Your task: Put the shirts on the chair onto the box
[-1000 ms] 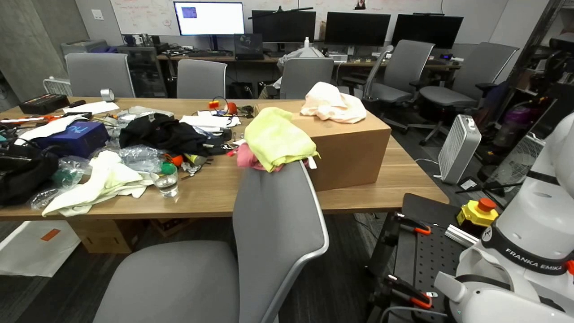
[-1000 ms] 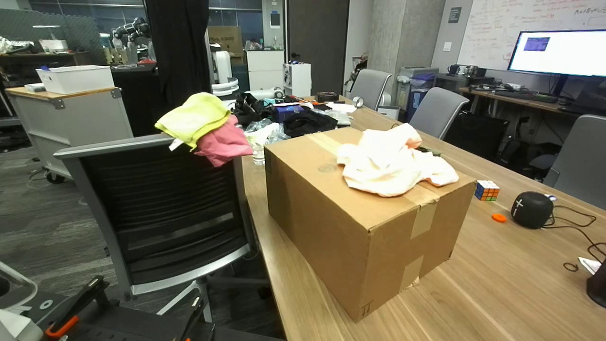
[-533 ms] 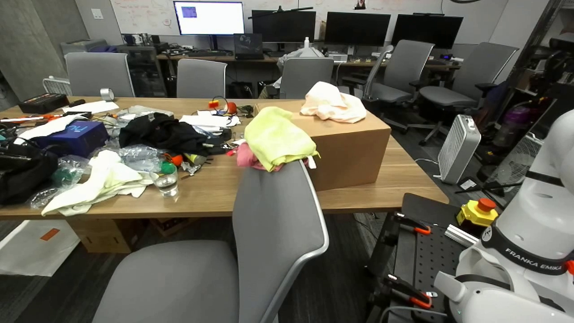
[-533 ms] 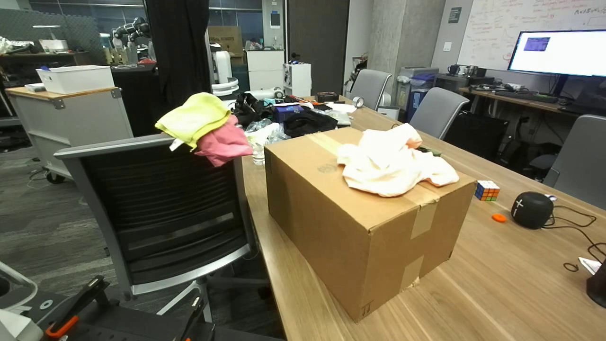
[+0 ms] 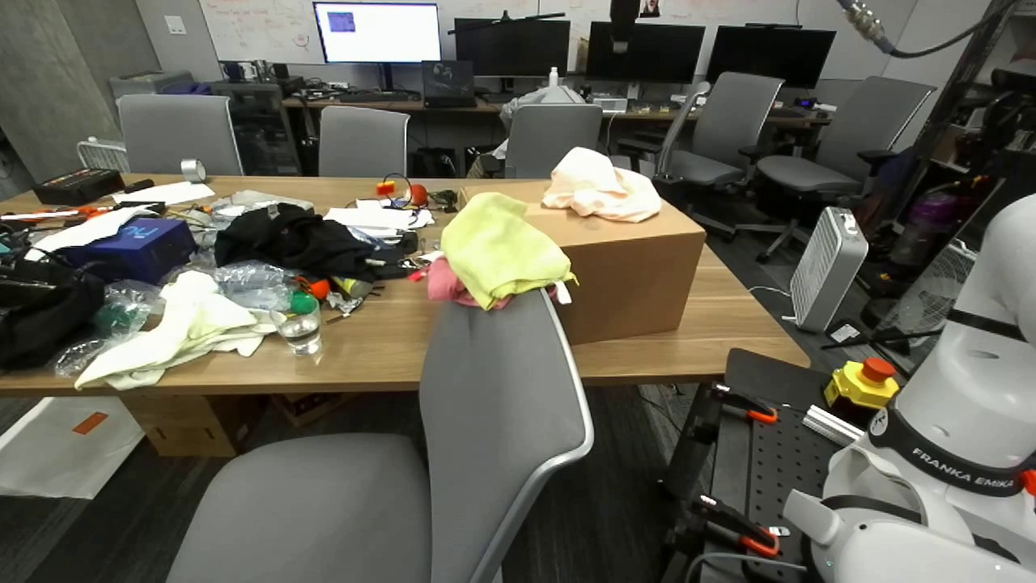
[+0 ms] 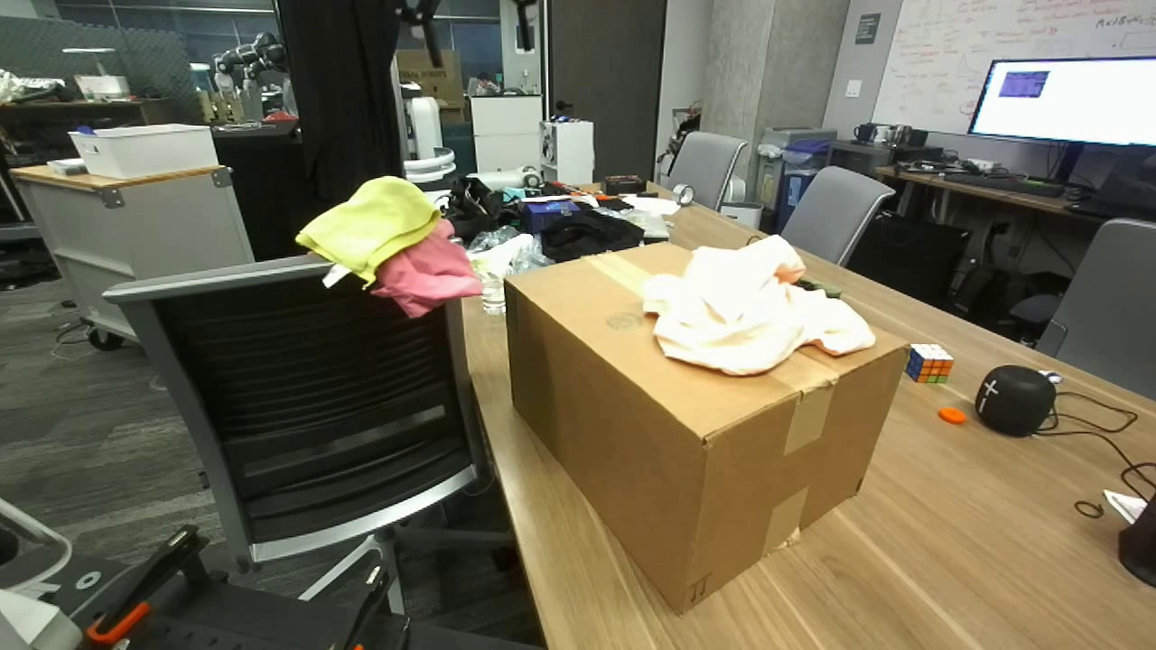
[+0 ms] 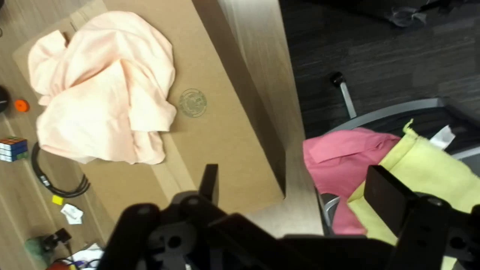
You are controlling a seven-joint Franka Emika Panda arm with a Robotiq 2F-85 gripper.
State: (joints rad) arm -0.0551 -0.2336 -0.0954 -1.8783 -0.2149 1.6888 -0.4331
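Since the earlier frames, my end effector (image 6: 480, 45) has entered both exterior views at the upper edge, near 12 o'clock, and in an exterior view a cable (image 5: 866, 24) hangs lower between 1 and 2 o'clock. My two fingers (image 7: 390, 198) stand wide apart; between them, in the wrist view, I see a corner of the brown cardboard box (image 7: 232, 131) and part of the pink shirt (image 7: 337, 161). Crumpled on top of the box lies the peach shirt (image 7: 105, 97), at about 10 o'clock in the same view. The pink shirt and the yellow shirt (image 5: 502, 247) drape over the upper edge of the grey chair (image 5: 502, 397); in an exterior view, yellow overlies pink, which protrudes toward 8 o'clock. The box rests on the table (image 6: 957, 542), with the chair at its 9 o'clock side in an exterior view. Toward 3 o'clock from the box stand a puzzle cube (image 6: 930, 363) and, farther out, a black speaker (image 6: 1016, 400). At 9 o'clock in an exterior view, a clear glass (image 5: 301, 330) stands near the table's edge.
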